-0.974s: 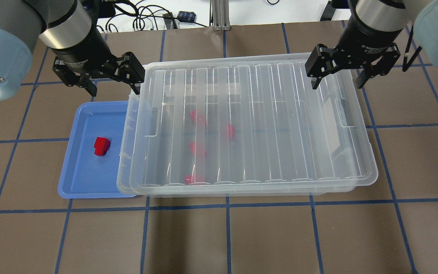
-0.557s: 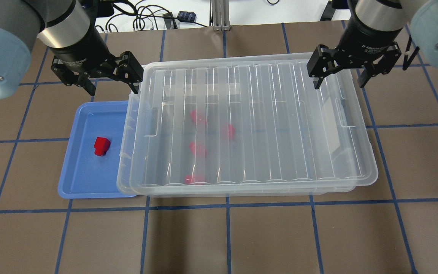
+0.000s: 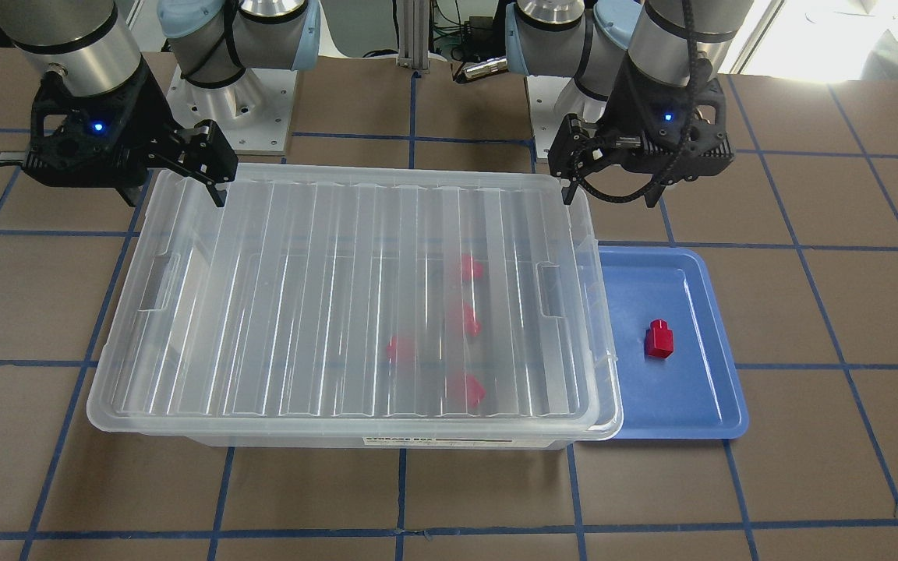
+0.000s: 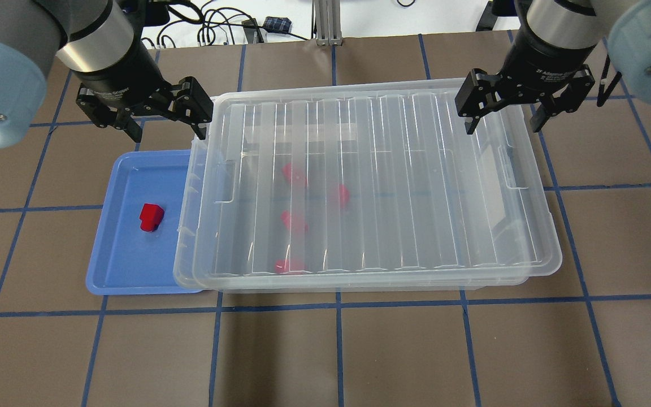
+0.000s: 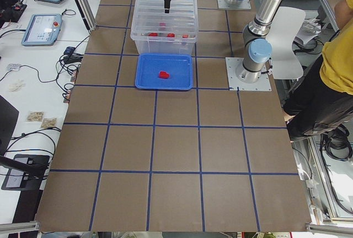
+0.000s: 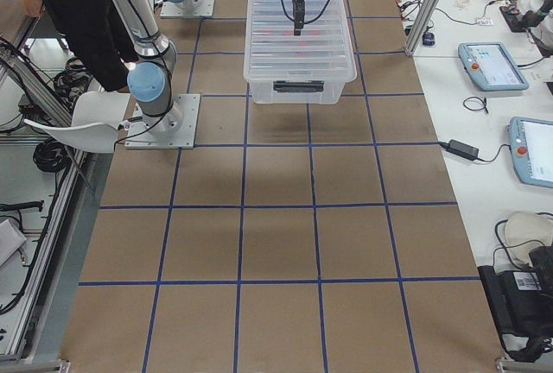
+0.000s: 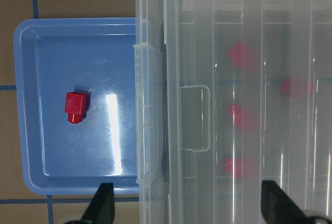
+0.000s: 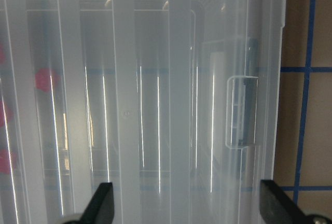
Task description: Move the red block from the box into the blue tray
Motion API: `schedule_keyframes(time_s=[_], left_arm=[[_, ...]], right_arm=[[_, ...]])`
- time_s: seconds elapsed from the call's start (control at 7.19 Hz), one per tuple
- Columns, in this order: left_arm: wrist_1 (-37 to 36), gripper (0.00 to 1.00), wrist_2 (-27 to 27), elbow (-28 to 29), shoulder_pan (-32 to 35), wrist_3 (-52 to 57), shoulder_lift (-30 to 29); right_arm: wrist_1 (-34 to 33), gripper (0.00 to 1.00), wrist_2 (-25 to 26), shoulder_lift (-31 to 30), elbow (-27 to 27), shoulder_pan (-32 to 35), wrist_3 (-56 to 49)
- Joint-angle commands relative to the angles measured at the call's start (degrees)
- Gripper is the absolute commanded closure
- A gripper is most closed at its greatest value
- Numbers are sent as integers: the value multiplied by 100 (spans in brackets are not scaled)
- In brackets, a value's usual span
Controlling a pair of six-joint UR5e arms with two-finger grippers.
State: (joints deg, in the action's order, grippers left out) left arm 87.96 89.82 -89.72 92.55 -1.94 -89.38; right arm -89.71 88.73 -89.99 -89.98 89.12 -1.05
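One red block (image 4: 151, 217) lies in the blue tray (image 4: 127, 265), also in the front view (image 3: 659, 340) and the left wrist view (image 7: 76, 107). Several more red blocks (image 4: 294, 221) show blurred through the ribbed lid of the clear box (image 4: 387, 169). The lid sits on the box, shifted a little to the robot's right. My left gripper (image 4: 168, 133) hangs open and empty above the box's back left corner, beside the tray's back edge. My right gripper (image 4: 501, 128) hangs open and empty above the box's back right corner.
The box's left end overlaps the tray's right rim (image 7: 136, 105). The brown table top (image 4: 337, 350) has blue tape lines. Cables lie behind the table's back edge (image 4: 218, 28). An operator in yellow (image 5: 339, 56) stands beside the robot's base.
Both grippers have stayed practically where they were. The blocks, tray, box and lid have not moved.
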Motion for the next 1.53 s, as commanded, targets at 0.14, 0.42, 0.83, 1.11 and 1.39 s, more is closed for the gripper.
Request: schedule_keyframes(time_s=[0.14,0.42,0.83,1.11,1.39], left_arm=[[-7,0,9,-10,0,0,-9],[-7,0,9,-10,0,0,0],[-7,0,9,-19,0,0,9],[-7,0,9,-28,0,9,9],[-7,0,9,-37,0,18,9]], right_arm=[[-20,0,21,34,-2,0,-26],[-29,0,48,69,-19,-17,-428],[-11,0,48,244,-19,-621,-738],[-37,0,39,350,-246,-1009,-1166],[-597,0,39,350,-650,-1212,-1510]])
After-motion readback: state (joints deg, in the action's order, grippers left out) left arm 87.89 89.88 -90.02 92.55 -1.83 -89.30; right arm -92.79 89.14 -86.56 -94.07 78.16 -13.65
